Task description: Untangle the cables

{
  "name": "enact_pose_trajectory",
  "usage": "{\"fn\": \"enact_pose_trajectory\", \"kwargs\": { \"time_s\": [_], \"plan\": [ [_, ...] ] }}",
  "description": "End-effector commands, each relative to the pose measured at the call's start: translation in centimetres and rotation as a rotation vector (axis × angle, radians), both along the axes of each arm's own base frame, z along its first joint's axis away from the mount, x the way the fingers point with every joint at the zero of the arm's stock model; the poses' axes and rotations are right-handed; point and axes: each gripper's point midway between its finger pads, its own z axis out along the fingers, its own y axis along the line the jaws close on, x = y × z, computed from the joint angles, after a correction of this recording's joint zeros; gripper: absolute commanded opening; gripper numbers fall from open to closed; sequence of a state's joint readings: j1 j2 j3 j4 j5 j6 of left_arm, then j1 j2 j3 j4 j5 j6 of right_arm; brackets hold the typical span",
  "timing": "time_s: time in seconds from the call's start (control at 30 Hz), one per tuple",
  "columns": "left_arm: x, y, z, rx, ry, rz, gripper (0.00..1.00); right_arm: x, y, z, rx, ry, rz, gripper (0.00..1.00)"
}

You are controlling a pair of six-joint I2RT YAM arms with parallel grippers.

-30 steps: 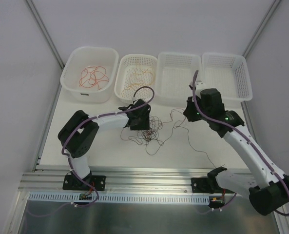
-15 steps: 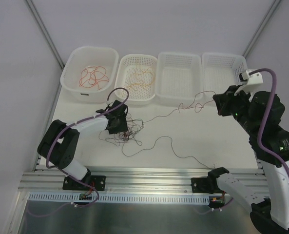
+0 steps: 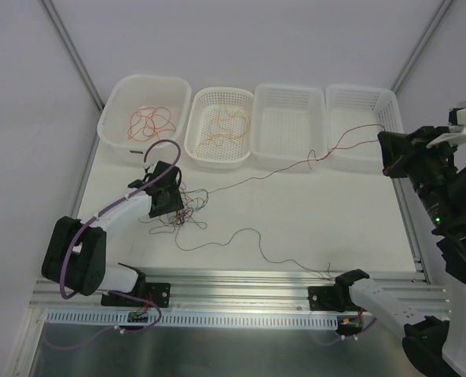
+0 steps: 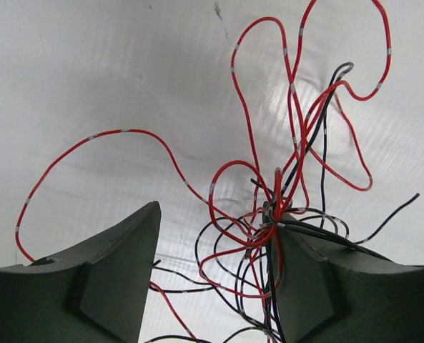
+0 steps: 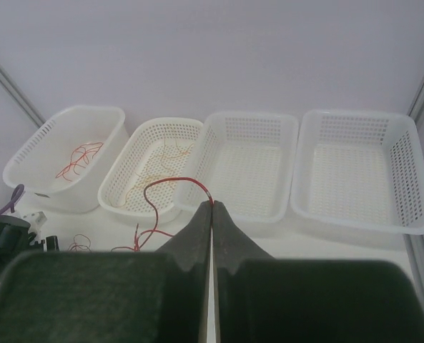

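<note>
My left gripper (image 3: 170, 203) was low over the table (image 3: 311, 220), on its left side, with its jaws standing moderately apart and nothing clamped between them. The tangle (image 3: 182, 210) of red and black cables lay right under it. In the left wrist view the knot of the tangle (image 4: 272, 214) sat in the gap of my left gripper (image 4: 217, 214), pressed close to the inner face of the finger on the right of that view, while red loops spread out ahead of the tips and one long loop curved off to the left.

My right gripper (image 3: 387, 154) was raised at the far right, well apart from the tangle, fully closed. At the pinched tips of the right gripper (image 5: 212, 207) a red strand (image 5: 170, 181) came out and arched down to the left. From above, that red strand (image 3: 295, 166) ran in a long line from the tangle across the table to the right gripper, passing in front of the baskets.

Another thin strand (image 3: 252, 234) lay loose on the table nearer to the arm bases. More red cables lay in the leftmost tub (image 3: 111, 124) and orange ones in the second basket (image 3: 192, 141).
</note>
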State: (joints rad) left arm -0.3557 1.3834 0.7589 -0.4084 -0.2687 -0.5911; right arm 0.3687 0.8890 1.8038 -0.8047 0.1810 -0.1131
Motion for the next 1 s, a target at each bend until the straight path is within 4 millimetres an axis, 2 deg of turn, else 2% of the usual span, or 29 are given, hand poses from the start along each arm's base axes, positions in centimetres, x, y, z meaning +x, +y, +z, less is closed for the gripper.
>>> {"fn": "enact_pose_trajectory", "kwargs": {
  "time_s": [0.0,0.07,0.1,0.13,0.2,0.23,0.33,0.37,0.43,0.47,0.5,0.57,0.63,0.83,0.87,0.93,0.97],
  "plan": [
    [-0.2,1.5,0.8,0.061,-0.018,-0.003,0.60,0.7,0.0,-0.1,0.025,0.004,-0.021,0.01],
    [-0.4,0.8,0.9,0.022,-0.008,-0.028,0.61,1.3,1.3,-2.5,0.027,0.067,0.030,0.01],
    [-0.3,0.3,1.1,-0.003,-0.012,-0.038,0.62,1.4,2.6,-3.7,0.033,0.105,0.096,0.01],
    [-0.5,-0.7,1.3,-0.045,-0.012,-0.062,0.63,2.3,3.5,-7.0,0.023,0.197,0.113,0.01],
    [-0.3,-1.8,2.4,-0.076,-0.044,-0.107,0.65,2.7,4.1,-11.2,0.020,0.307,0.122,0.01],
    [-0.4,-2.7,3.0,-0.100,-0.062,-0.138,0.65,3.2,4.3,-15.5,0.025,0.419,0.102,0.01],
    [-0.6,-4.0,3.6,-0.135,-0.075,-0.194,0.65,3.4,3.7,-21.9,0.030,0.556,0.023,0.01],
    [-0.9,-4.7,3.5,-0.148,-0.068,-0.218,0.65,3.2,3.3,-26.2,0.013,0.653,-0.015,0.02],
    [-1.2,-5.3,3.3,-0.155,-0.057,-0.241,0.66,3.0,1.8,-29.7,-0.006,0.731,-0.118,0.24],
    [-1.5,-5.9,3.2,-0.166,-0.047,-0.261,0.67,2.5,1.2,-32.1,-0.011,0.791,-0.162,0.39],
    [-1.8,-6.3,3.1,-0.172,-0.041,-0.273,0.70,2.4,0.3,-33.3,-0.039,0.823,-0.220,0.62],
    [-2.3,-7.3,3.4,-0.176,-0.049,-0.312,0.76,2.3,-0.1,-34.4,-0.089,0.848,-0.227,0.72],
    [-2.5,-7.6,3.6,-0.175,-0.055,-0.325,0.78,3.0,2.0,-34.6,-0.117,0.831,-0.087,0.78],
    [-2.4,-6.8,3.7,-0.152,-0.081,-0.291,0.82,4.7,11.1,-31.8,-0.198,0.715,0.372,0.79],
    [-2.4,-6.8,3.7,-0.152,-0.082,-0.284,0.82,5.2,13.2,-32.5,-0.230,0.714,0.441,0.78],
    [-2.2,-6.8,3.7,-0.147,-0.088,-0.282,0.82,5.8,15.6,-32.4,-0.262,0.693,0.543,0.79],
    [-2.1,-6.7,3.5,-0.141,-0.083,-0.274,0.82,6.4,17.4,-33.6,-0.266,0.718,0.597,0.78]
  ]
}}
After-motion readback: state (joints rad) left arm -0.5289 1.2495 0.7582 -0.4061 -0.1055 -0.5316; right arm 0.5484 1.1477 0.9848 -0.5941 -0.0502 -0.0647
